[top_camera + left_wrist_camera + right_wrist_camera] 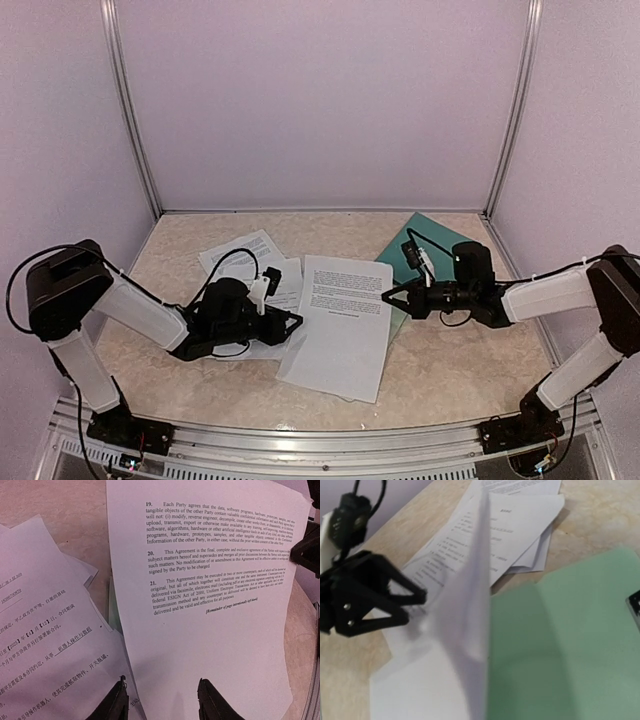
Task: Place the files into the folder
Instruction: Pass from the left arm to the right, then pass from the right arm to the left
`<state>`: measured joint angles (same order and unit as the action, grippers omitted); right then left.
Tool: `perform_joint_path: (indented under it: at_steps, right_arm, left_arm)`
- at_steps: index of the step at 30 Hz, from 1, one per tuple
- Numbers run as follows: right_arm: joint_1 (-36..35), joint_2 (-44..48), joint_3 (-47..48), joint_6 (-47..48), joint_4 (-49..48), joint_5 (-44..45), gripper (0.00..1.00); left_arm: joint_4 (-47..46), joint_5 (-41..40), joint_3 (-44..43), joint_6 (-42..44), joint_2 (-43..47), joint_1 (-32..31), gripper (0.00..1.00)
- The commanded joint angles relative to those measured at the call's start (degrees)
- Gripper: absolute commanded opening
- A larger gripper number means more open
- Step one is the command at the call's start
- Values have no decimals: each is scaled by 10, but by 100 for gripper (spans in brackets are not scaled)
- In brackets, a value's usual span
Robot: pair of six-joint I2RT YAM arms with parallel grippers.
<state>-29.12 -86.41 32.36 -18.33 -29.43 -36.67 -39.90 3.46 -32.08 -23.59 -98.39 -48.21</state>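
A white sheet of English text (340, 322) lies mid-table, its right edge over the dark teal folder (428, 243). My right gripper (392, 297) is at that right edge. In the right wrist view the sheet (470, 630) rises edge-on close to the camera, above the green folder (570, 640), and hides my fingers, so it looks pinched. My left gripper (162, 702) is open, with its fingers astride the sheet's (210, 605) near-left edge and not touching it. More loose sheets (252, 262) lie at the left; they also show in the left wrist view (45, 645).
White walls with metal posts (135, 110) close in the beige marbled table (460, 370). A black cable (235, 255) loops over the left sheets. A small black clip (635, 605) sits on the folder at the right edge of the right wrist view.
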Motion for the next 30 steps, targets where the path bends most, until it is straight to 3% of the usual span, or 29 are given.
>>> perform_joint_path:
  at_steps: [1, 9, 18, 30]
  right_arm:
    - [6, 51, 4, 66, 103, 4, 0]
    - [6, 83, 12, 99, 160, -26, 0]
    - [7, 123, 20, 111, 179, -55, 0]
    - [7, 171, 23, 94, 183, -52, 0]
  left_arm:
    - [-59, 22, 1, 39, -13, 14, 49]
    - [-28, 94, -20, 76, 7, 60, 64]
    - [19, 225, -96, 118, -20, 99, 65]
    - [52, 318, -151, 115, -60, 131, 66]
